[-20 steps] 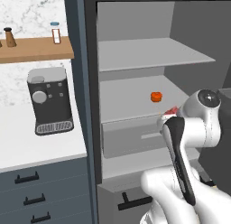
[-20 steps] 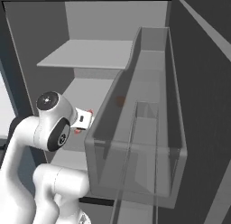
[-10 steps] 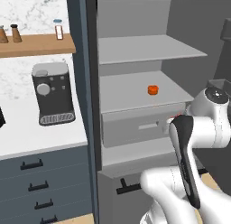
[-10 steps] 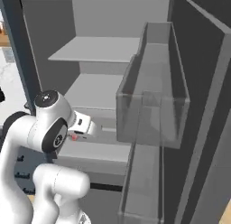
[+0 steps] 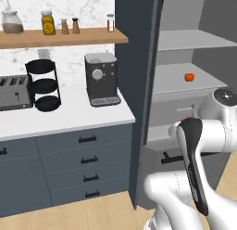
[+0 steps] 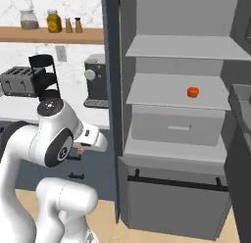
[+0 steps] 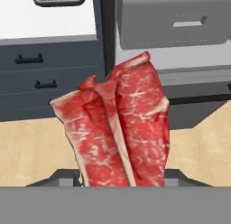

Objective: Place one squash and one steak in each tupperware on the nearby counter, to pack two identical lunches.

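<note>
Close in front of the hand camera, at the middle of its view, hangs a flat piece of raw red steak (image 7: 119, 128) with white fat lines. The robot's two-finger gripper (image 7: 122, 180) is pinching its bottom end, so the meat fills the gap between the fingers. Behind the meat, at about 11 o'clock, are dark blue-grey drawers (image 7: 49, 72) with black handles, and above them the edge of the long white counter (image 7: 45, 20).

From the left base camera, a small round orange-red squash (image 5: 189, 77) sits on a grey shelf of the open fridge, at about 2 o'clock. The white counter (image 5: 69, 118) runs off toward 9 o'clock, with a black coffee machine (image 5: 101, 78) and a grey toaster (image 5: 14, 92) on it. I cannot see any tupperware.

I think the step now is carrying the steak from the fridge to the counter. To do it well, keep the pinch firm so the floppy meat does not slip. Turn slowly, and lift it high enough to clear the counter edge.
</note>
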